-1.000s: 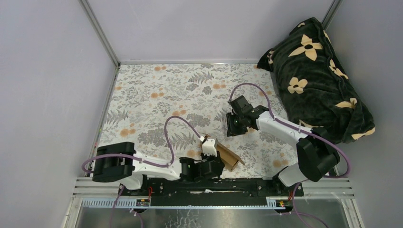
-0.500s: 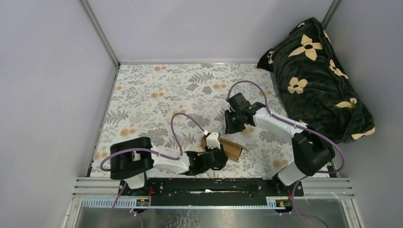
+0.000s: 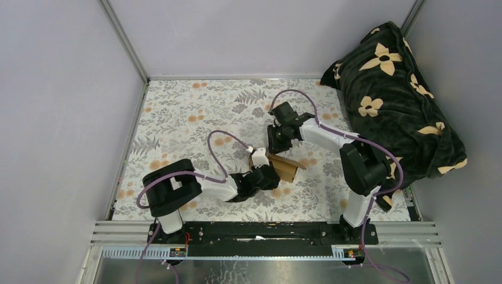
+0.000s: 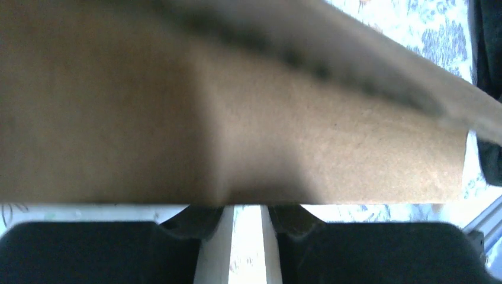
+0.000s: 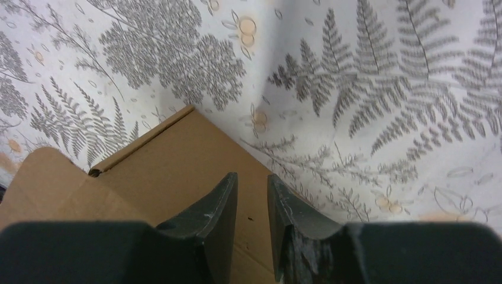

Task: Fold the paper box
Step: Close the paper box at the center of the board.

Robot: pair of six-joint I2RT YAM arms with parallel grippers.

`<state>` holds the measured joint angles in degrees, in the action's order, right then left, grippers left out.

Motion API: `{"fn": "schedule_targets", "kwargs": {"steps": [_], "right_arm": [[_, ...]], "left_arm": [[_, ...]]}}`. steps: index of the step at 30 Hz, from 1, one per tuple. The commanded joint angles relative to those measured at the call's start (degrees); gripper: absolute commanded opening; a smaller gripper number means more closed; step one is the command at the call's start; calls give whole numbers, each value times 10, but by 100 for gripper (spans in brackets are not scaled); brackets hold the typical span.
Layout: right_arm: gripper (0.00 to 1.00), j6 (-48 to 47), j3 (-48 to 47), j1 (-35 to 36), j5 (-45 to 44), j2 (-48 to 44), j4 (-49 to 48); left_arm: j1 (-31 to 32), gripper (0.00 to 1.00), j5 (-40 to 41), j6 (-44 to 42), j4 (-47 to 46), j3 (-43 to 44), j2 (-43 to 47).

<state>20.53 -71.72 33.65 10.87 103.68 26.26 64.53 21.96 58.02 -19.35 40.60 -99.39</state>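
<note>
The paper box (image 3: 286, 168) is plain brown cardboard, partly folded, lying a little right of the table's middle. My left gripper (image 3: 265, 176) pushes against its near-left edge. In the left wrist view the cardboard (image 4: 266, 136) fills the upper frame, and the left gripper (image 4: 245, 208) has its tips hidden behind the lower edge. My right gripper (image 3: 274, 144) hovers just behind the box, pointing down. In the right wrist view the right gripper (image 5: 253, 177) shows a narrow gap with nothing in it, above a cardboard panel (image 5: 171, 165) with a rounded flap at left.
A dark blanket with cream flowers (image 3: 396, 94) is bunched at the back right. A floral cloth (image 3: 189, 118) covers the table, and grey walls enclose it on three sides. A metal rail (image 3: 266, 231) runs along the near edge.
My left gripper has pushed the box from the near edge out toward the table's middle. The right gripper has swung left and farther back until it hangs over the box.
</note>
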Motion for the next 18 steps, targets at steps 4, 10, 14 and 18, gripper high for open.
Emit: {"fn": "schedule_targets", "kwargs": {"steps": [4, 10, 14, 18], "right_arm": [[33, -40, -86, -11, 42, 59, -3], [32, -51, -126, -27, 60, 99, -2], [32, -66, -161, -36, 72, 121, 11], [32, -65, -171, -49, 75, 120, 11]], "left_arm": [[-62, 29, -39, -48, -59, 55, -46], [-85, 29, -54, -57, -62, 94, -78], [-93, 30, -68, -60, -56, 111, -88], [-93, 39, -83, -70, -6, 119, -58]]}}
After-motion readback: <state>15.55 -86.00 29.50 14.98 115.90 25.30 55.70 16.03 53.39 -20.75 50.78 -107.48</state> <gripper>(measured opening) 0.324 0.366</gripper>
